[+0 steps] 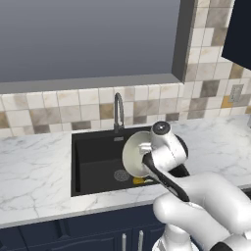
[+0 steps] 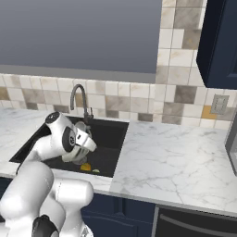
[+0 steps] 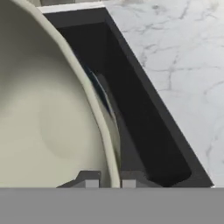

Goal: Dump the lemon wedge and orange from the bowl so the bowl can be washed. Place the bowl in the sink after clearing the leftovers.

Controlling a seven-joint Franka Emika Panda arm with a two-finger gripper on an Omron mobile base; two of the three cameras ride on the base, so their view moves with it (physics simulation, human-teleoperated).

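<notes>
Left base view: gripper (image 1: pixel 143 156) holds round off-white ceramic bowl (image 1: pixel 133 156) tipped on edge over rectangular black sink (image 1: pixel 93 157); small round orange (image 1: pixel 138 181) lies on basin floor.
Right base view: pale yellow-green lemon wedge (image 2: pixel 96 171) sits beside it.
Hand view: jaws pinch bowl rim, inside empty.

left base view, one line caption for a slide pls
Gripper tips round off-white ceramic bowl over rectangular black sink.
</notes>
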